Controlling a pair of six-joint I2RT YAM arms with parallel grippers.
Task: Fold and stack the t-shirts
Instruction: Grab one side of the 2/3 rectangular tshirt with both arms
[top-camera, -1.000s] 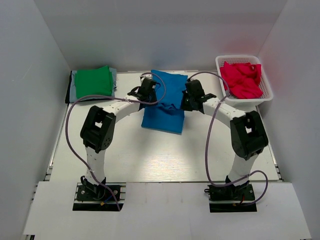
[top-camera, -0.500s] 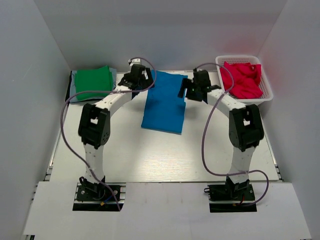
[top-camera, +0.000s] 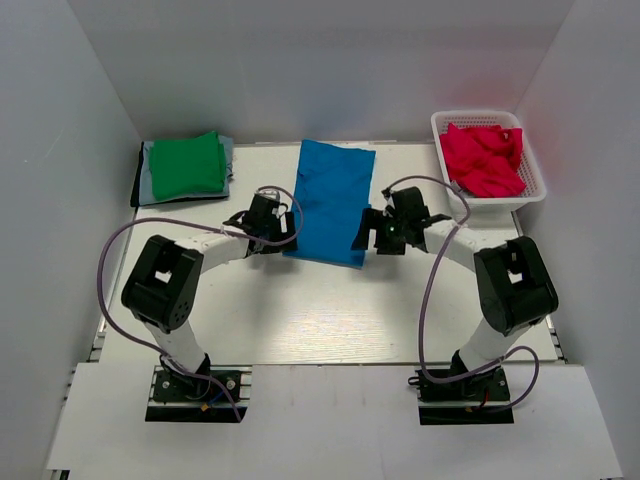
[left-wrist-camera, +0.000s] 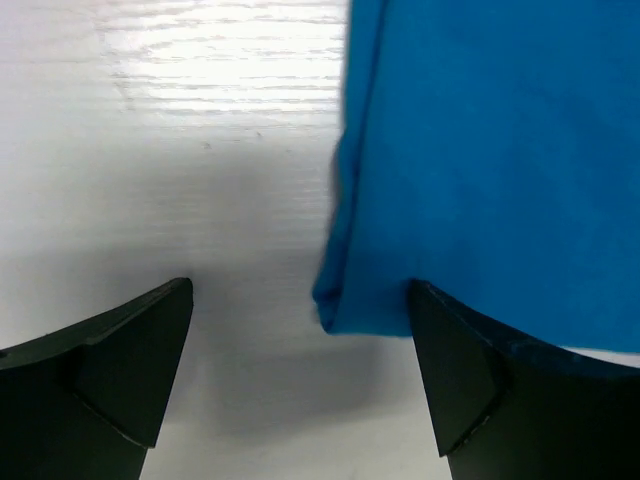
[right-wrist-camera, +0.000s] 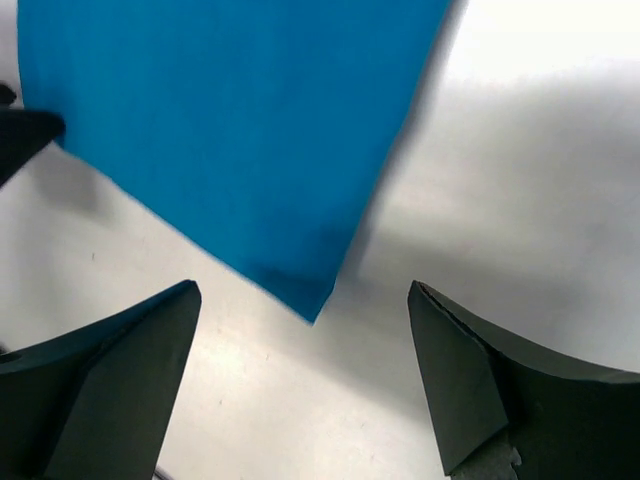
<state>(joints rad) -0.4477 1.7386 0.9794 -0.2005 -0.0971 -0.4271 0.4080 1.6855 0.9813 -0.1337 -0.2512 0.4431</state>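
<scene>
**Item: blue t-shirt** (top-camera: 331, 200). Folded to a long rectangle, lying flat on the tabletop (top-camera: 320, 310), centre toward the far side, slightly skewed. The left wrist view shows more than one layer stacked along its left edge.

**Handling (judged).** Soft, light, limp cloth with no stiffness. It should sag and drape when lifted, and the layers may slip apart if only the top one is pinched. It is not fragile, and it slides easily over the smooth surface.

**Where to take hold (judged).** The two near corners, one per arm, with every layer caught in the pinch. From there it could be folded over toward the far edge, or lifted evenly.

**Left gripper** (top-camera: 272, 232). Jaws spread wide, holding nothing. It is low over the tabletop, with the shirt's near left corner just inside its right finger.

**Right gripper** (top-camera: 375, 238). Jaws likewise spread wide and empty. The near right corner lies between its fingers.

**Surroundings.**
- Green t-shirt (top-camera: 187, 164), folded, on top of the pile at the far left. Grey and dark cloth (top-camera: 146, 175) shows beneath it. The pile is well apart from the blue one.
- Crimson-pink t-shirts (top-camera: 482, 160), crumpled and unfolded in the white mesh basket (top-camera: 495, 203) at the far right.

**Obstructions (judged).** Nothing lies between the blue shirt and the pile. The looping arm cables and the nearby basket call for care on a wide swing.
</scene>
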